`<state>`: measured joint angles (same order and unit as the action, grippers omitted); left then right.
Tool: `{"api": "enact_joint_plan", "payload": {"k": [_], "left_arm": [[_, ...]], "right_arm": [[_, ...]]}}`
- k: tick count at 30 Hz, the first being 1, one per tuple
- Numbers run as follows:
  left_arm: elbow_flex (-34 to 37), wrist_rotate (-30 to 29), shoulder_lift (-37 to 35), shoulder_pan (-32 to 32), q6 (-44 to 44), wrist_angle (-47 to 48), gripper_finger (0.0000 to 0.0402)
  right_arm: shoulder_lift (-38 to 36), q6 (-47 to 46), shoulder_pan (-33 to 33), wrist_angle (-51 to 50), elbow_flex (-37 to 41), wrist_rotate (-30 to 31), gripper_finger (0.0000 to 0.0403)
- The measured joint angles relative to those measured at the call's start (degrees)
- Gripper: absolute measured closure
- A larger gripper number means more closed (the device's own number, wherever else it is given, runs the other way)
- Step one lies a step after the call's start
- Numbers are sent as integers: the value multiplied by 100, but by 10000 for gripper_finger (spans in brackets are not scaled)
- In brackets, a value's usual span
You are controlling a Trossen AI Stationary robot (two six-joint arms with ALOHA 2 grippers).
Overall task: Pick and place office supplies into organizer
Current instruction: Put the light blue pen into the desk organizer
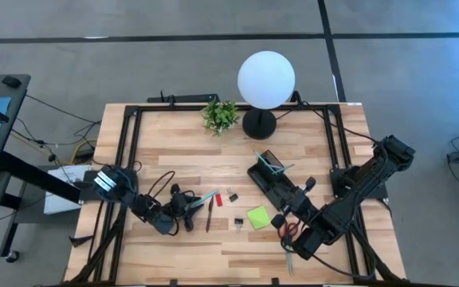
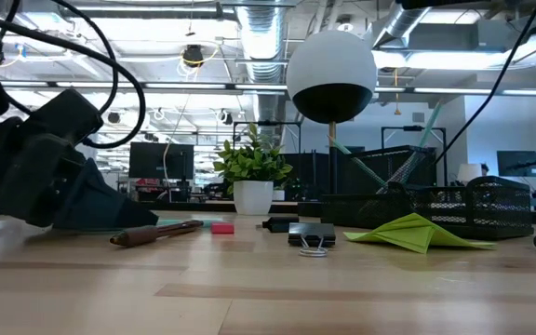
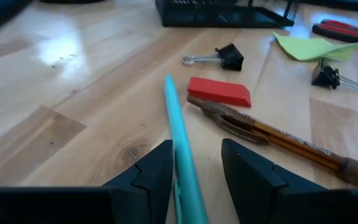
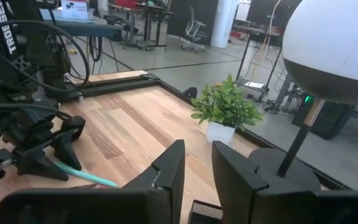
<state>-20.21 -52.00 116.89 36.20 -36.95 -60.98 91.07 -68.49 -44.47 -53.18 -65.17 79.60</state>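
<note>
Step in hand: pickup of one pen, left side.

- Left tool: low over the surface toward its left front; fingers straddle the teal pen, set close on either side. Whether they already pinch it cannot be told.
- Teal pen: lying flat on the surface, its far end pointing toward the red piece.
- Dark pen: flat, just beside the teal one, near the red piece.
- Black clips: loose near mid-surface.
- Lime-green pad: mid-front.
- Scissors: right front, beneath the right arm.
- Organizer: right of centre, already holding two teal pens.
- Right tool: raised over the organizer, fingers narrowly parted, grasping nothing.

Next move calls for: firm closure on the pen, a clean lift clear of the dark pen, carriage rightward to the organizer.
</note>
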Motion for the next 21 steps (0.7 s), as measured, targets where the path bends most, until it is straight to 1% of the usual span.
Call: {"api": "enact_joint_plan", "payload": {"k": [3,12,18,21], "left_arm": [[-8,31,-49,-41,-92,197,267],[-12,14,-40,-6,-20,188,267],[-130,-190,-75,-38,-530,905,267],[-198,-232,-77,-47,-549,1015,267]], "right_arm": [[0,0,23,3,0,-1,328],[0,0,37,8,0,-16,327],[0,0,37,8,0,-16,327],[0,0,37,6,0,-16,327]]}}
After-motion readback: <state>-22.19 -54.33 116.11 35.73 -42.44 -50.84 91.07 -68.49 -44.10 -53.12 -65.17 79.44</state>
